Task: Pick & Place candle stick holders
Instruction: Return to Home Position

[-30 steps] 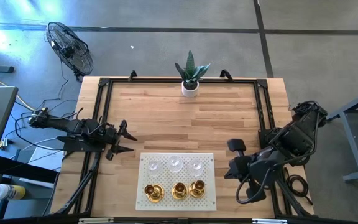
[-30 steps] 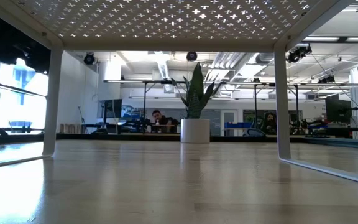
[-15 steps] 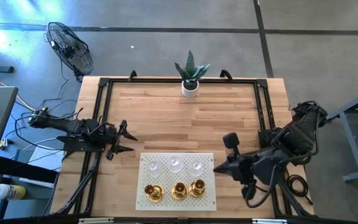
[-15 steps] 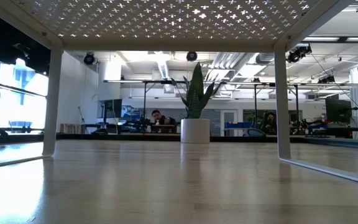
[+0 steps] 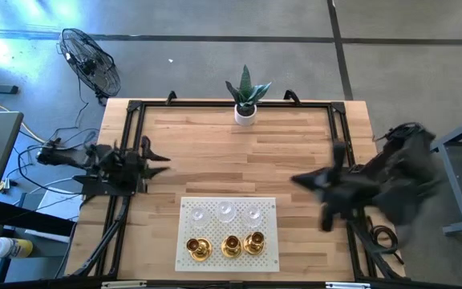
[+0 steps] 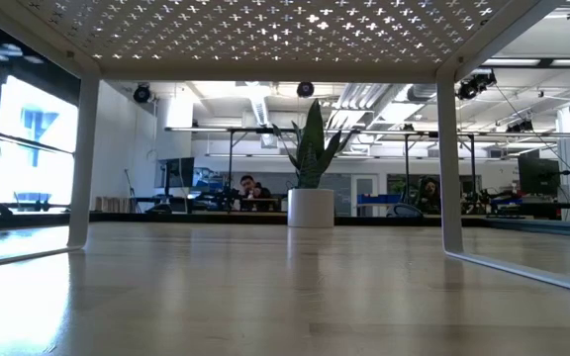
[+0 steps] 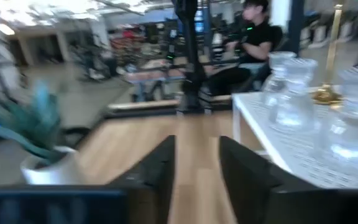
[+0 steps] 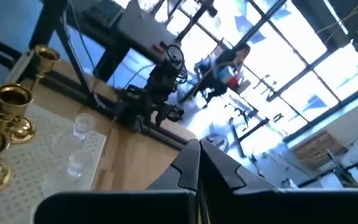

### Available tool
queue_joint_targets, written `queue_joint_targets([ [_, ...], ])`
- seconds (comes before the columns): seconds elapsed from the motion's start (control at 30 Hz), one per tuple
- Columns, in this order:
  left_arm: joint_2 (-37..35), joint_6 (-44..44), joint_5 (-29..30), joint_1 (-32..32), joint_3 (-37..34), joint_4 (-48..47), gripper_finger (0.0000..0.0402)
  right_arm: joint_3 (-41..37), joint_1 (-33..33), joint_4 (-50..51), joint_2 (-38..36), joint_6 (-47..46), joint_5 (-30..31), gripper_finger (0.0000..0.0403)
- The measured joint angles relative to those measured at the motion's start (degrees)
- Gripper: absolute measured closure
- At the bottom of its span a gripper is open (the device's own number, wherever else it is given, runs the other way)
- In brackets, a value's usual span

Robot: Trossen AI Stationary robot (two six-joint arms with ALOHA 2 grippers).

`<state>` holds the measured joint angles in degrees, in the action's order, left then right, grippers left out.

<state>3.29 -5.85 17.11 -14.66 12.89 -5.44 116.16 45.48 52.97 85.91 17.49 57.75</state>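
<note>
Left end effector (image 5: 152, 156) at the left edge of the surface (image 5: 231, 160), fingers parted to a medium gap, nothing held, nothing touched. Right end effector (image 8: 199, 152) over the right side of the surface, blurred from above, fingers pressed together in its wrist view, empty. On the white perforated shelf (image 5: 268, 258): three glass candle stick holders (image 5: 226, 212) in the row nearer the plant, three gold candle stick holders (image 5: 232, 246) in the other row, all upright. White plant pot (image 5: 245, 115) at the opposite edge, well apart.
</note>
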Motion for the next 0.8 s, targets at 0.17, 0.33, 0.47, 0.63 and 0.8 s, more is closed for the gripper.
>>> queue_joint_targets([
  [0.17, -0.07, -5.81, 3.04, 0.02, 8.92, -10.99, 0.0388, 0.02, 6.45, 11.13, -9.01, -9.97, 5.83, 0.0403],
  [0.33, -0.28, -3.41, 3.4, 0.02, 11.27, -11.34, 0.0389, -6.14, 12.67, 28.03, -18.44, -35.18, 8.04, 0.0403],
  [0.47, -0.24, -1.5, 4.29, 0.02, 8.8, -11.78, 0.0398, -21.22, 16.13, 29.68, -25.99, -44.95, 12.34, 0.0403],
  [0.63, -0.26, 1.12, 4.45, 0.02, 4.07, -10.57, 0.04, -42.41, 20.7, 19.25, -37.57, -47.88, 10.94, 0.0403],
  [0.8, -0.24, 3.65, 4.18, 0.02, 0.79, -7.8, 0.0401, -61.38, 22.86, -2.76, -49.54, -40.38, 7.28, 0.0403],
])
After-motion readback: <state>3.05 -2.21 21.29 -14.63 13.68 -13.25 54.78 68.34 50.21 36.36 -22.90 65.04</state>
